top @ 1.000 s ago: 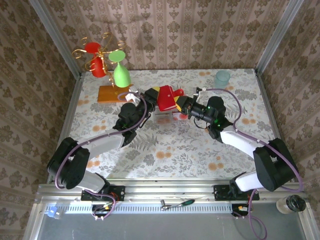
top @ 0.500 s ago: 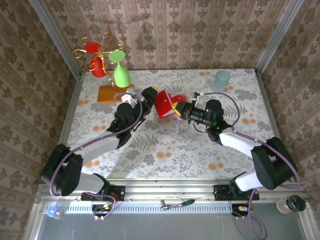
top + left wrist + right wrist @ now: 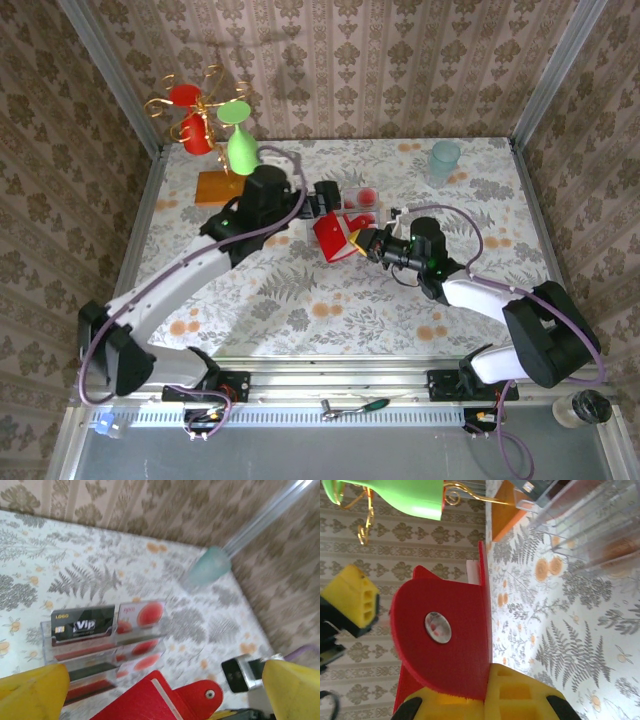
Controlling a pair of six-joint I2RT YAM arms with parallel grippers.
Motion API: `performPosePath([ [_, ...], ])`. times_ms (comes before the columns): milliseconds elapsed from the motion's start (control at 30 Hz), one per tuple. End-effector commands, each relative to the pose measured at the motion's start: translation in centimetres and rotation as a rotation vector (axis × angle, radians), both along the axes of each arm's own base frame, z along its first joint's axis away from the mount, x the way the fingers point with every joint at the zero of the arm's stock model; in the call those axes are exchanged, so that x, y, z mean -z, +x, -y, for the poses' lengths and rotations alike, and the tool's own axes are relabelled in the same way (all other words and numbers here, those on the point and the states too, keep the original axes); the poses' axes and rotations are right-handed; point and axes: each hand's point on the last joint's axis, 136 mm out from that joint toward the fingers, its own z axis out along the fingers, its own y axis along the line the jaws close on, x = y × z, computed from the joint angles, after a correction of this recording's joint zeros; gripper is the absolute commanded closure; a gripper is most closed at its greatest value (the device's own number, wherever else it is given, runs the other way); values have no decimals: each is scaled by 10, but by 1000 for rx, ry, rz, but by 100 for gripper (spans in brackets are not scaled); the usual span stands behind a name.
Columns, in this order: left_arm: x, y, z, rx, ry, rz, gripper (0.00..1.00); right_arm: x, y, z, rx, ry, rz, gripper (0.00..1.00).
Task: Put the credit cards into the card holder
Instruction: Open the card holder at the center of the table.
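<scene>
— How far along are we?
— Barely begun, we judge: the credit cards (image 3: pixel 84 625) stand in the clear tray (image 3: pixel 47 652). Our right gripper (image 3: pixel 362 240) is clamped on the card holder (image 3: pixel 445 645), just nearside of that tray; our left gripper (image 3: pixel 325 196) hangs beside it, jaws apart.

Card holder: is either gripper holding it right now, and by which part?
Yes. The right gripper is shut on the card holder, pinching the edge of its snap-button flap. The left gripper is open and holds nothing.
</scene>
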Motion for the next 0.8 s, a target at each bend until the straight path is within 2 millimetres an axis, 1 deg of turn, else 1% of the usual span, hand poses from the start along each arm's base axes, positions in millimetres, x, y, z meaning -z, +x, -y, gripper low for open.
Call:
performPosePath([
  [0, 47, -11, 0, 90, 336, -74, 0, 4, 0, 2, 25, -33, 33, 100],
  [100, 63, -11, 12, 142, 493, -104, 0, 10, -3, 3, 31, -47, 26, 100],
  [200, 78, -15, 25, 203, 592, -136, 0, 14, -4, 5, 39, -60, 20, 100],
  [233, 84, -17, 27, 212, 632, -142, 0, 16, -4, 6, 41, -65, 19, 100],
  [300, 89, -20, 30, 223, 684, -131, 0, 19, -4, 8, 49, -79, 14, 100],
  [367, 93, -23, 31, 227, 701, -132, 0, 21, -4, 10, 59, -91, 9, 100],
  [500, 105, -29, 26, 237, 721, -153, 0, 27, -4, 15, 78, -107, 1, 100],
  [600, 115, -34, 17, 230, 749, -168, 0, 34, -4, 19, 98, -123, -14, 100],
  [767, 125, -39, 0, 202, 765, -178, 0, 45, -4, 27, 130, -145, -35, 100],
])
